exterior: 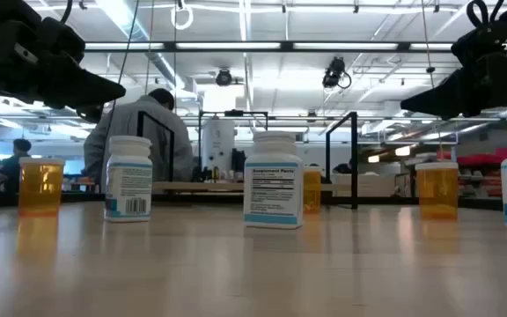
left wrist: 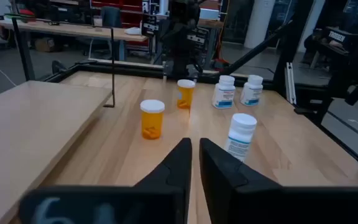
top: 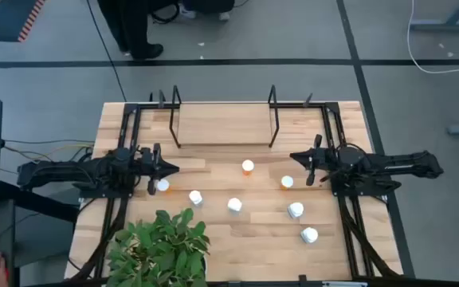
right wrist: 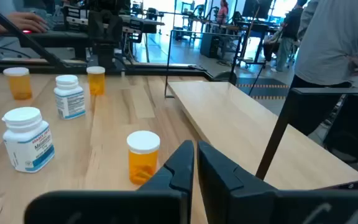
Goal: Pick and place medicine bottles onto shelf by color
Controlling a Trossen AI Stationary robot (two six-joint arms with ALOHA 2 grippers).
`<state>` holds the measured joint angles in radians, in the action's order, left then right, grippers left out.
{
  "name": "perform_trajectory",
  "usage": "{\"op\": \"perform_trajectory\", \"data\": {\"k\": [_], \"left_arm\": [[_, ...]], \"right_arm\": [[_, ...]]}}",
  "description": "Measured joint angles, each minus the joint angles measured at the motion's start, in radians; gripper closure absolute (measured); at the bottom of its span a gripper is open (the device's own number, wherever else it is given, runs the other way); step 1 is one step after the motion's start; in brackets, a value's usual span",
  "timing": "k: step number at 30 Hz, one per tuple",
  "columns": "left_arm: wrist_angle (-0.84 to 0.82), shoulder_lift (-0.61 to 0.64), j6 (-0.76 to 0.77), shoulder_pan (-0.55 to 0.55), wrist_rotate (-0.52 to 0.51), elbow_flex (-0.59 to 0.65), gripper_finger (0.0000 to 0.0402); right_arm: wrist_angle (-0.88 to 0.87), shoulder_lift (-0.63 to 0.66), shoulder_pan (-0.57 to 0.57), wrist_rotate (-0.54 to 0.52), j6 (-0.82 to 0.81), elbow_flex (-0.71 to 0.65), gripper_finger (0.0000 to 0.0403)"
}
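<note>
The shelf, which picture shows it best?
The high view: the whole shelf shows from above, bare, with both black end frames. Each wrist view shows part of its board and one upright; the low view shows it far behind bottles.

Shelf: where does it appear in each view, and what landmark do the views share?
High: shelf at the table's far edge, centre.
Low: shelf far behind the bottles.
Left wrist: shelf alongside the bottles.
Right wrist: shelf likewise.
Landmark: its black uprights.

We see bright, even light from ceiling strips (exterior: 262, 46) overhead, glaring white in the low view. The near surface (exterior: 253, 273) there blurs softly. Shadows under the bottles stay faint; backgrounds look hazy.
</note>
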<state>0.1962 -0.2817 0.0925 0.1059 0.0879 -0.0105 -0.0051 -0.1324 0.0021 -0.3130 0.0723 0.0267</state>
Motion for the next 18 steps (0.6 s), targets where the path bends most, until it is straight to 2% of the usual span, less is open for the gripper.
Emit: {"op": "perform_trajectory", "data": {"k": [18], "left_arm": [[0.0, 0.0, 0.0, 0.0, 0.0, 0.0, 0.0365]], "right_arm": [[0.0, 0.0, 0.0, 0.0, 0.0, 0.0, 0.0376]]}}
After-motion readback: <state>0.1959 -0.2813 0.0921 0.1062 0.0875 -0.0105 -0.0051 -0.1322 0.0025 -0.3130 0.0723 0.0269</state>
